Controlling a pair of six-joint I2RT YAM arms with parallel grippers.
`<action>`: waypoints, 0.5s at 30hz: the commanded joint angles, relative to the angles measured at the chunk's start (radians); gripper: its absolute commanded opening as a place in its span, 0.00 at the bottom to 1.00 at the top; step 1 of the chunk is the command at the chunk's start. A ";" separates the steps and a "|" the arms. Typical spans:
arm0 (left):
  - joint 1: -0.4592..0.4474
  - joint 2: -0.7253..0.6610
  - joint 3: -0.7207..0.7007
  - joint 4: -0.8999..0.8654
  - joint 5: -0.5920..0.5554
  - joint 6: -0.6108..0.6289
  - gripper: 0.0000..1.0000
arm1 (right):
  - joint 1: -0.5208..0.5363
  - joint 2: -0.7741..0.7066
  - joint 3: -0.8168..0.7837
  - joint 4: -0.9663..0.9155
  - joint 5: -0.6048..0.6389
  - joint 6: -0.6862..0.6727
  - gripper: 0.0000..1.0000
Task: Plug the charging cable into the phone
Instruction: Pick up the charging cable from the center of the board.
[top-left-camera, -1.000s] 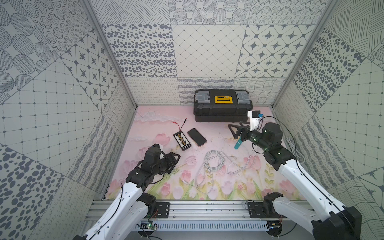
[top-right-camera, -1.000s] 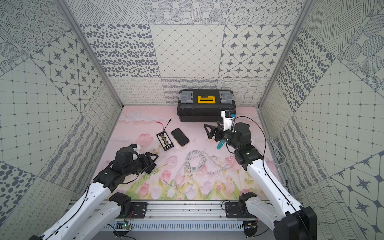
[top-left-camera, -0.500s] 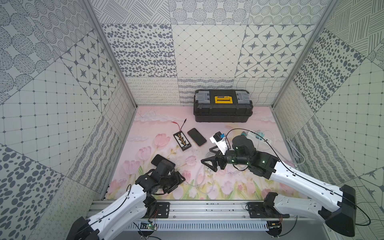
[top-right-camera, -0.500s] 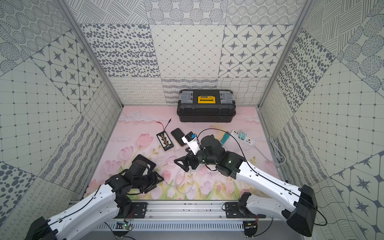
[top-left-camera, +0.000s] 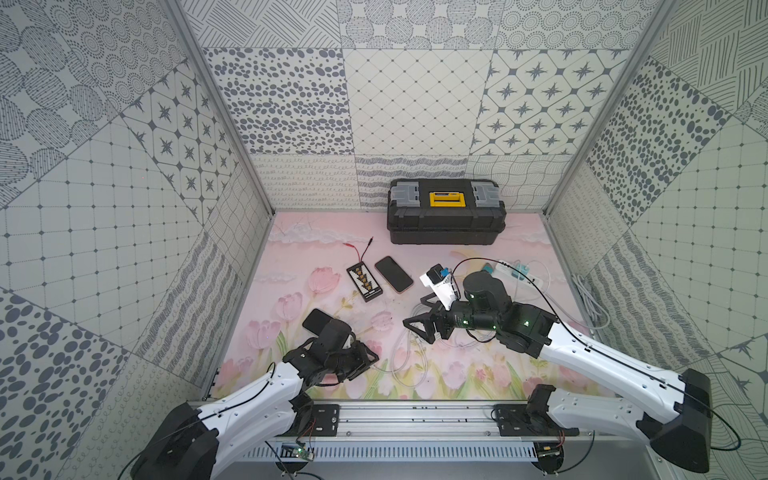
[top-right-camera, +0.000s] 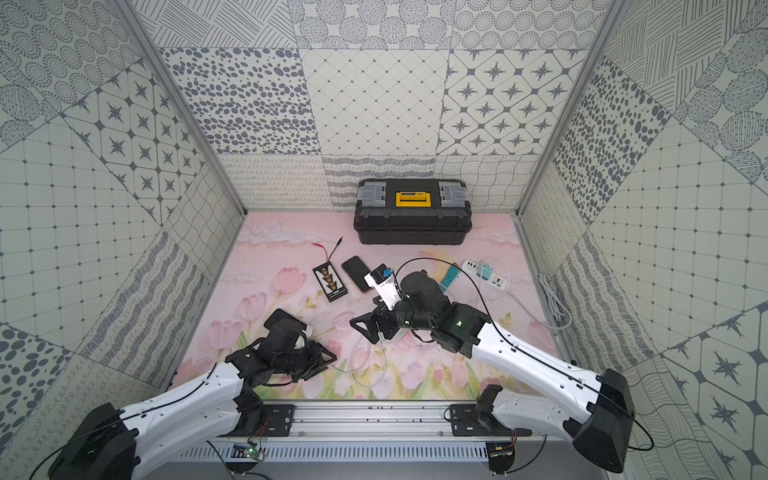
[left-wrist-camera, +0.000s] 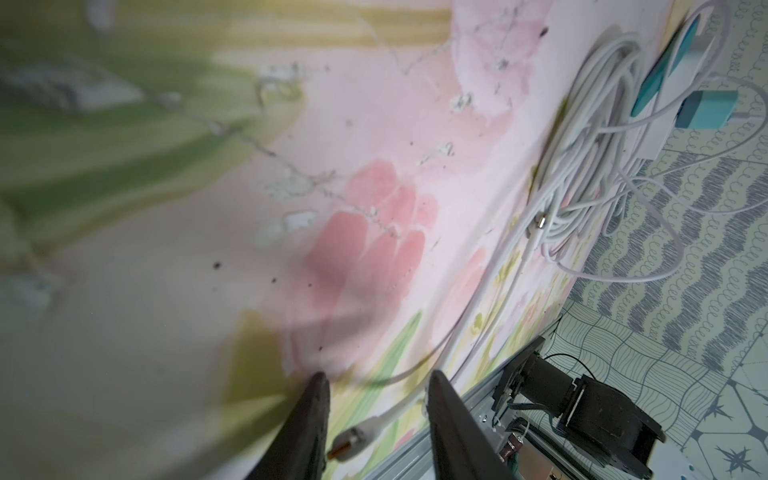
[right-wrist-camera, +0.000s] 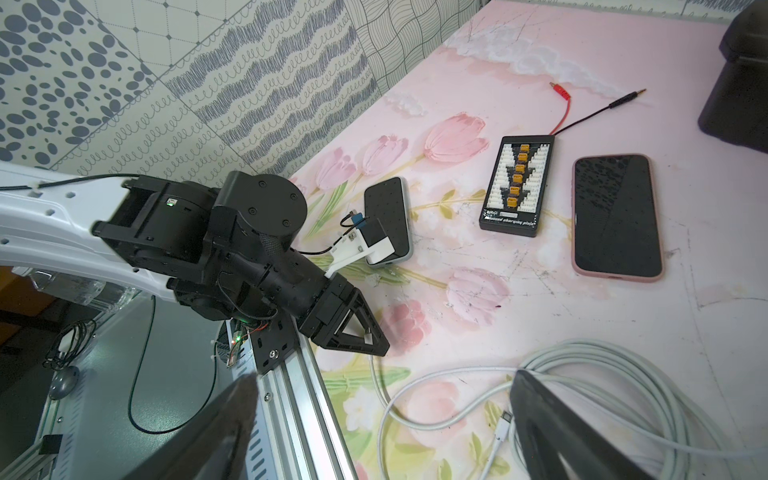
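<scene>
— Pink tulip-printed mat (top-left-camera: 299, 257) is spread over the floor, boxed in by grey-patterned wall panels (top-left-camera: 124, 208). Where is the phone (top-left-camera: 394, 274) to be found?

— It is laid flat, screen up, just below the middle of the frame in both top views: a glossy black slab in a soft-looking pink case, well apart from both arms.

— And the cable (right-wrist-camera: 582, 357)?

— It is seen as a loose white coil, thin, round and limp, in the lower middle of those views. One plug (left-wrist-camera: 349, 441), a short white sleeve with a metal tip, lies on the mat between the fingers of the left gripper (left-wrist-camera: 376, 382), which is held partly spread around it; no pinch is made out yet. The right gripper (right-wrist-camera: 386, 424) is spread wide above the coil, with nothing held.

— How is the pick best done?

— The stiff sleeve, not the cord, is best pinched, squarely and behind the metal tip, so that the tip is left free and in line with the fingers. Drag from the slack cord is to be expected, so the coil should be allowed to pay out. The smooth case will likely need steadying before any push is made.
</scene>
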 joint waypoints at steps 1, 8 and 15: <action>-0.008 -0.030 -0.012 0.027 0.011 0.030 0.38 | 0.005 0.018 0.007 0.012 0.006 0.007 0.97; -0.009 -0.087 -0.006 -0.011 -0.014 0.049 0.24 | 0.005 0.038 0.002 0.014 0.003 0.015 0.97; -0.008 -0.102 -0.001 -0.044 -0.020 0.064 0.16 | 0.006 0.052 -0.004 0.014 -0.008 0.016 0.97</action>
